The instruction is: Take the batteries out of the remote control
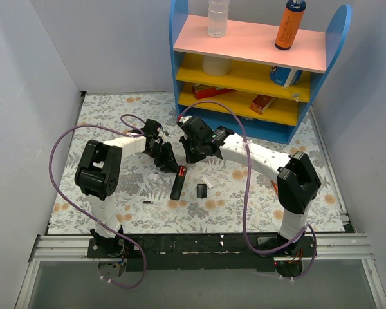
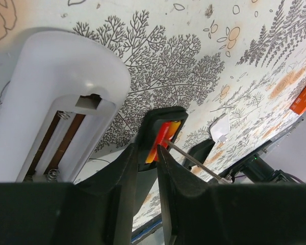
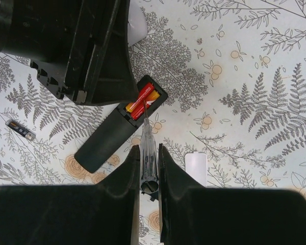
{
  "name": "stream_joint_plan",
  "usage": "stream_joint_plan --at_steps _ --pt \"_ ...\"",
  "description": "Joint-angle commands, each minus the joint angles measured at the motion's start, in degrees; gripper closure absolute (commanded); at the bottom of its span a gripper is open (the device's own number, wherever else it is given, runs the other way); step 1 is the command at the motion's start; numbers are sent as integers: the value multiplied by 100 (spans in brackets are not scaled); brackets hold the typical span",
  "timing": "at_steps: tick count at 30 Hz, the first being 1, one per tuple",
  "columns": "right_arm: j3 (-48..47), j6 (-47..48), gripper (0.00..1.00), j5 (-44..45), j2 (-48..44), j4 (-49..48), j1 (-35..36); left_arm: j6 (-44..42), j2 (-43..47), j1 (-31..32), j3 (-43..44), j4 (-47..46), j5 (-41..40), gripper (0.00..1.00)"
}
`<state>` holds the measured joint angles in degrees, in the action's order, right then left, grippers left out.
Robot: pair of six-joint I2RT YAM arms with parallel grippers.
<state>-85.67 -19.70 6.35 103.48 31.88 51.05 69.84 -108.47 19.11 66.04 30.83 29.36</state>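
Note:
The black remote control (image 1: 177,186) lies on the fern-patterned mat with its back compartment open. Two red and yellow batteries (image 3: 142,100) sit in the compartment at its far end (image 1: 181,170). My right gripper (image 3: 149,148) is shut on a clear-handled screwdriver (image 3: 147,145), whose metal tip rests in the compartment beside the batteries. My left gripper (image 2: 147,153) has its jaws almost closed with nothing between them, right over the remote's (image 2: 160,127) battery end. I cannot tell whether it touches. In the top view the left gripper (image 1: 163,161) and right gripper (image 1: 192,154) flank that end. The small black back cover (image 1: 201,190) lies right of the remote.
A white remote (image 2: 56,112) with an empty spring compartment lies beside the left gripper. A small white plate (image 3: 196,168) lies right of the screwdriver. A small dark stick (image 3: 20,129) lies to the left. A blue shelf unit (image 1: 257,71) stands at the back.

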Motion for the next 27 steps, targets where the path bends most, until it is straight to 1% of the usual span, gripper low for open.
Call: stream_joint_plan --at_steps 1,9,15,21,27 --pt "-476 -69 99 200 234 239 133 -59 -17 -13 -47 -86 227 80" --pt "-1136 -51 99 454 848 609 476 -59 -96 -13 -39 11 105 87" --pt "-1312 -7 99 560 1095 802 582 -32 -87 -13 -48 55 -54 92" --pt "-1023 142 99 517 1131 759 599 -32 -113 -13 -56 81 -106 95" --pt "-478 274 99 333 929 258 582 -15 -149 -13 -39 90 -159 95"
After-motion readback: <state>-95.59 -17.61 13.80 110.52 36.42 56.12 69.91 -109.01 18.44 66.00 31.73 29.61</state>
